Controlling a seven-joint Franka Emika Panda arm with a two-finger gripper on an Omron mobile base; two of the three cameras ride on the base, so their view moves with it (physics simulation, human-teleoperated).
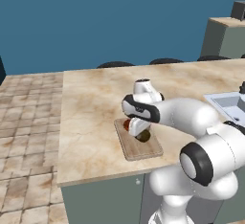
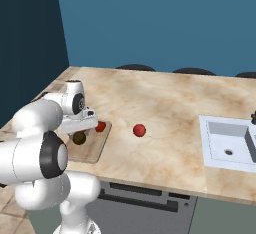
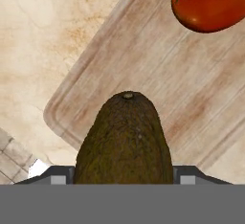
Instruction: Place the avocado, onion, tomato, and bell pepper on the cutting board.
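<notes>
The gripper [image 3: 125,175] hangs low over the cutting board [image 3: 143,65], and in the hand view the avocado [image 3: 125,139] sits between its two fingertips, which flank it on either side. The jaws look clenched on it, so I judge the avocado is being carried down to the board, with its stem end pointing away from the hand. In the right base view the avocado [image 2: 79,137] shows just under the hand, right at the board's [image 2: 95,150] surface; whether it already touches the wood I cannot tell.

One tomato [image 3: 210,3] lies on the board already, just beyond the avocado, its green stem showing. It was likely set toward the far side to leave the near part free for the rest.

One more red ball [image 2: 139,130] rests on the counter [image 2: 170,108], well apart to the right of the board; it is too small to tell whether it is the onion or the bell pepper.

Counted: one board, one avocado, one tomato and another red item on the board, one loose red item.
</notes>
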